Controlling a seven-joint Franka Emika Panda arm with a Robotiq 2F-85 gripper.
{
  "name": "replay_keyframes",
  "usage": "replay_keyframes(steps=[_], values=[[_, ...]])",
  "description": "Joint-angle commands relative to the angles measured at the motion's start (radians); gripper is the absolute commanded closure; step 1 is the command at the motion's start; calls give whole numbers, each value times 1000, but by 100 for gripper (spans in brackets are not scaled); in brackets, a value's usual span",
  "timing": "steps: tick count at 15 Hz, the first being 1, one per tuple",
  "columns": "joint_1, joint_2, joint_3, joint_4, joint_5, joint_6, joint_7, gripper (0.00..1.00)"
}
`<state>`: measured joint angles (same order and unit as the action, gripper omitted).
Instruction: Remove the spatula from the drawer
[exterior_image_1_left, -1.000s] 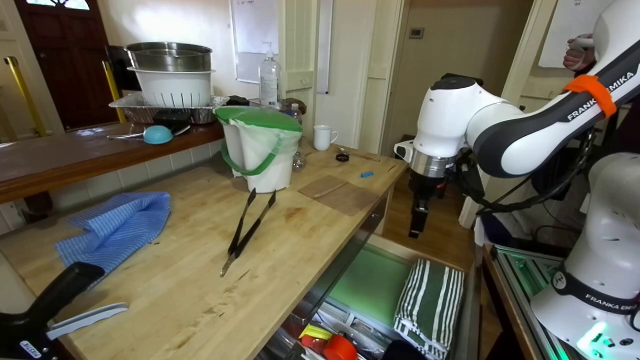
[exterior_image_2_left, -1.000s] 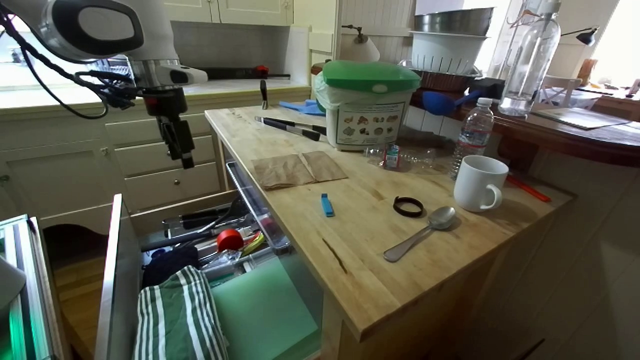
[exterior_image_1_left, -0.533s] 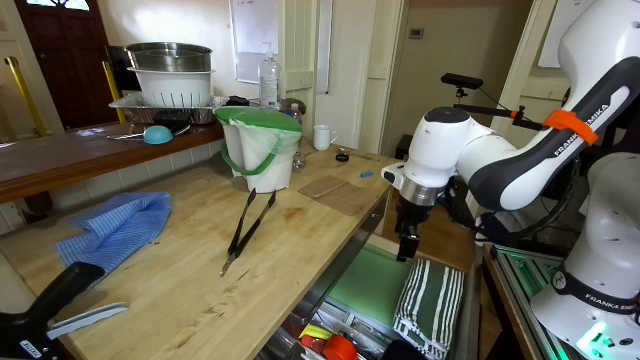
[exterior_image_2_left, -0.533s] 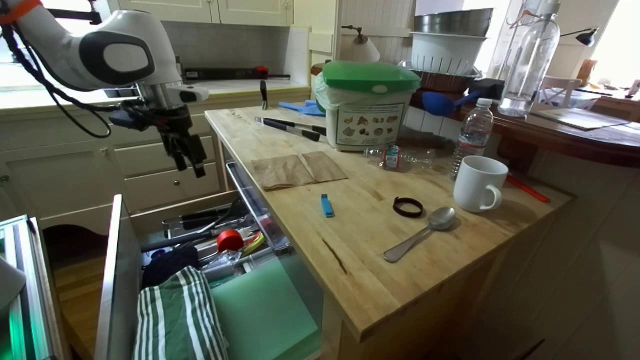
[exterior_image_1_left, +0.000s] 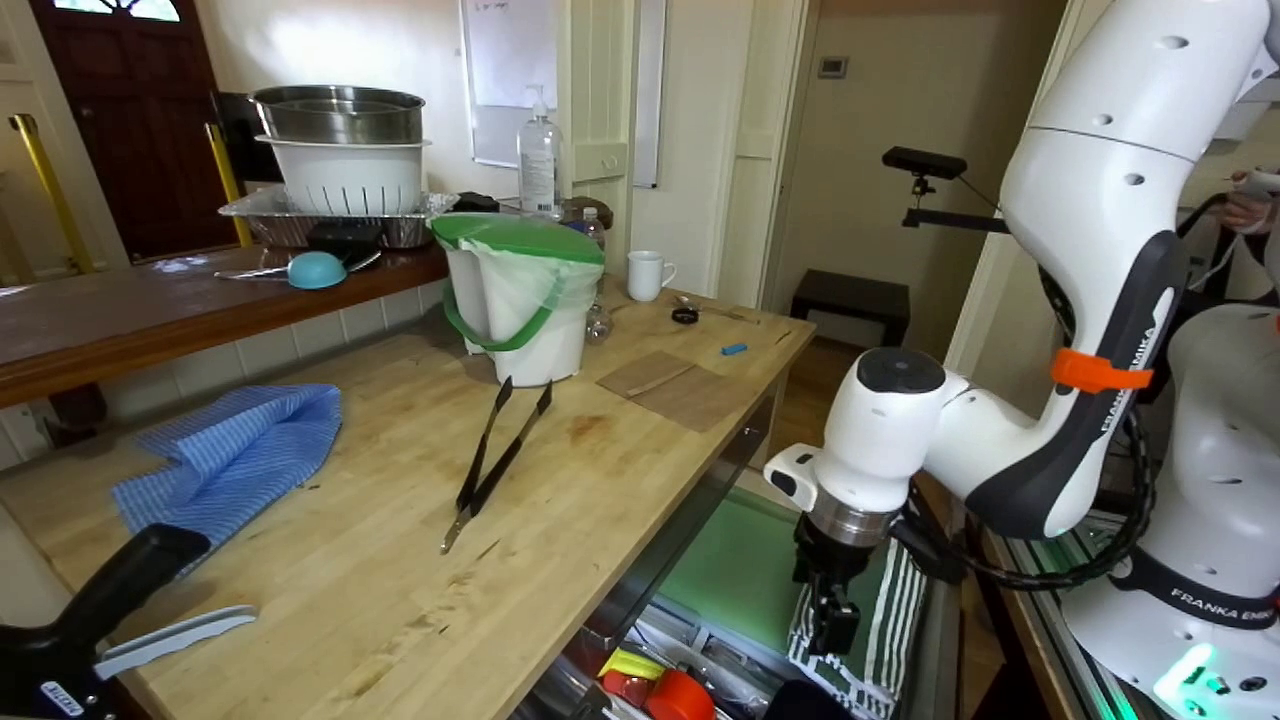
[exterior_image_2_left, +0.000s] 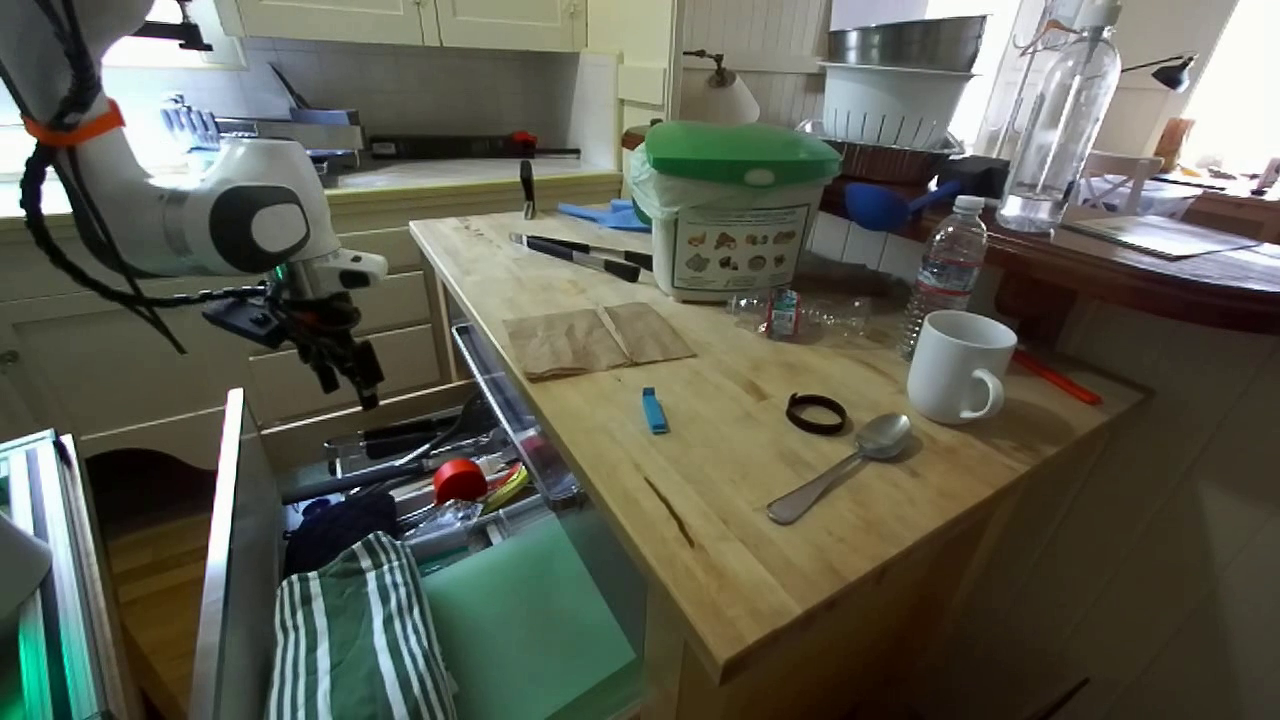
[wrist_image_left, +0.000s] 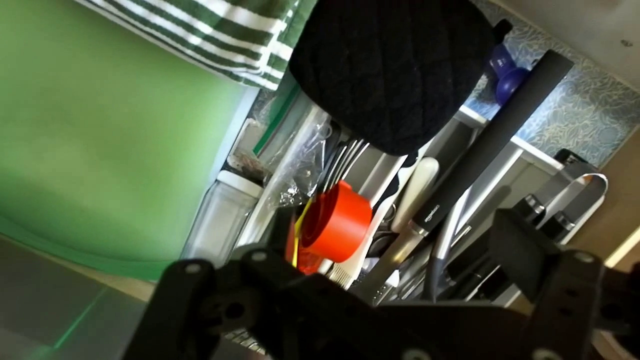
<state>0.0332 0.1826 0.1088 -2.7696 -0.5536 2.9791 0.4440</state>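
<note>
The drawer (exterior_image_2_left: 222, 560) is pulled out beneath the counter, filled with utensils. The spatula seems to be the slender dark grey utensil with a silvery shaft (wrist_image_left: 434, 272) in the wrist view. Its dark head (exterior_image_2_left: 474, 416) appears to show at the drawer's far end in an exterior view; its lower part is hidden by the gripper in the wrist view. A thick black-handled tool (wrist_image_left: 480, 150) lies beside it. My gripper (wrist_image_left: 400, 240) is open and empty, its fingers spread either side above these utensils. In both exterior views the gripper (exterior_image_1_left: 835, 630) (exterior_image_2_left: 348, 386) hangs above the drawer.
Red measuring cups (wrist_image_left: 340, 225), a black quilted pad (wrist_image_left: 395, 65), striped cloth (wrist_image_left: 220, 30) and green mat (wrist_image_left: 100, 125) lie in the drawer. Small tongs (wrist_image_left: 565, 200) lie near its side. The counter edge (exterior_image_2_left: 560, 450) overhangs one side. Black tongs (exterior_image_1_left: 495, 460) lie on the counter.
My gripper has come down from well above to just over the drawer's utensils, and the arm has bent lower. The fingers show farther apart in an exterior view. The drawer's contents look unmoved.
</note>
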Motion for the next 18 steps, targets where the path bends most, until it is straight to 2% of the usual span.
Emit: replay_keyframes(steps=[1,2,5,6,7,10,12,13,16,18], values=[[98,111,-64,26,-126,7,126,0],[66,34,-51,4,-87,6,100,0],[91,92,-52,13,-94,6,102,0],[97,101,-57,23,-82,18,134,0],[139,122,-90,56,-88,37,218,0],[158,186,-95,110,-76,92,302,0],[210,235,-134,155,-92,127,378,0],[303,254,-221,189,-131,140,460,0],[439,368,-330,272,-112,178,549,0],[511,451,-369,321,-90,190,587,0]])
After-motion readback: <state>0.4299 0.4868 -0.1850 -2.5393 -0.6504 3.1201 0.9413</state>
